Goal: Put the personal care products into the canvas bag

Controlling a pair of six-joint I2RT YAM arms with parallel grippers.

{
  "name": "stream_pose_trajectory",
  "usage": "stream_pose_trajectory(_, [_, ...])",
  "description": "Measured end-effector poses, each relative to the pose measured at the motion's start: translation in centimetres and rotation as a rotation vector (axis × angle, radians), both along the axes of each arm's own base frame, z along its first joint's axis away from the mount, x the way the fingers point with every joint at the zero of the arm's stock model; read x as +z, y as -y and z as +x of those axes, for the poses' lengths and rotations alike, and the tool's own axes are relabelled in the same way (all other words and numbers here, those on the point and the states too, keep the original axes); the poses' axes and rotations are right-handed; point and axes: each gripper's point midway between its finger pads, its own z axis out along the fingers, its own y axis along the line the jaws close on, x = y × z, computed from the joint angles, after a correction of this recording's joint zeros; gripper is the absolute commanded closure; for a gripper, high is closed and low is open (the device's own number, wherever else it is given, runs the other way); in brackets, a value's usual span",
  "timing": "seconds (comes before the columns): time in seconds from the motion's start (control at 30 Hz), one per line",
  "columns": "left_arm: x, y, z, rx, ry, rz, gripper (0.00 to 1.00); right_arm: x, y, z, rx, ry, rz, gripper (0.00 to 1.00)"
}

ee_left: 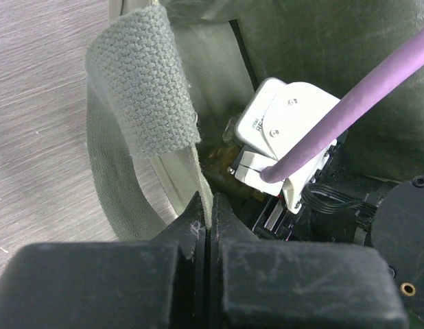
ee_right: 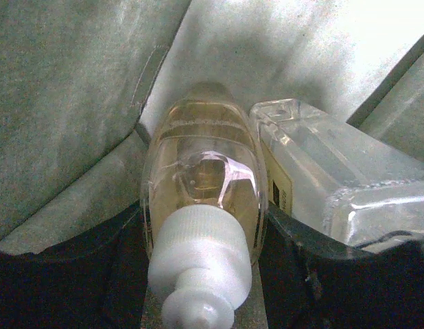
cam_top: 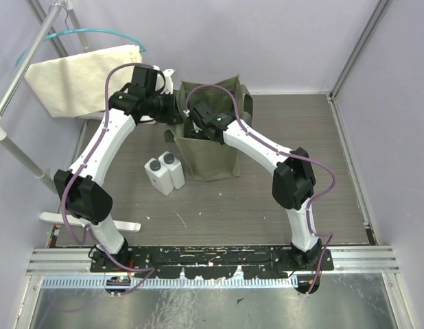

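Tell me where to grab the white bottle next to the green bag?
Take the white bottle by its flat body under the dark grey cap, coming down from above. It seems to stand upright with its twin tight on one side and the canvas bag close on the other, so pinch its front and back.

Left tool (ee_left: 207, 229) is pinched nearly closed, right tool (ee_right: 202, 264) clamped partway.

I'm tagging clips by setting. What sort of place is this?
Probably a robot lab test cell: plain partition walls enclose the table, two arms are bolted to an aluminium rail, canvas bag and white bottles as props.
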Motion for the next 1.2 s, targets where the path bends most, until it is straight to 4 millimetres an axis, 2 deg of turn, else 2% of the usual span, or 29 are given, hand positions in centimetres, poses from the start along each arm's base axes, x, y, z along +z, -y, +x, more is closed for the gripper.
stream_pose_trajectory(0.17, [0.0,0.0,0.0,-0.002,0.001,0.002,1.0,-0.3,0.0,-0.3,0.003,0.004,-0.017,0.97])
stream_pose_trajectory(0.23, [0.0,0.0,0.0,-0.002,0.002,0.002,1.0,-0.3,0.0,-0.4,0.004,0.004,-0.021,0.87])
stream_pose_trajectory(0.47, [0.0,0.0,0.0,-0.002,0.002,0.002,1.0,-0.3,-0.1,-0.4,0.005,0.006,-0.021,0.38])
stream_pose_trajectory(0.57, [0.0,0.0,0.0,-0.003,0.002,0.002,1.0,-0.3,-0.1,-0.3,0.002,0.006,-0.021,0.24])
stream_pose_trajectory(0.77, [0.0,0.0,0.0,-0.003,0.002,0.002,1.0,0.2,0.2,0.2,-0.01,0.037,-0.036,0.11])
stream_pose_trajectory(0.97, [0.3,-0.1,-0.1,-0.003,0.007,0.0,1.0,2.0,0.1,1.1,-0.026,0.083,-0.032,0.07])
stream_pose_trajectory(1.1, [0.3,-0.1,-0.1,-0.002,0.007,0.001,1.0,5.2,-0.3,1.9,-0.036,0.135,0.003,0.05])
stream_pose_trajectory(1.2, [0.3,-0.1,-0.1,-0.003,0.008,0.001,0.91,8.5,-0.4,2.7,-0.055,0.204,0.032,0.03])
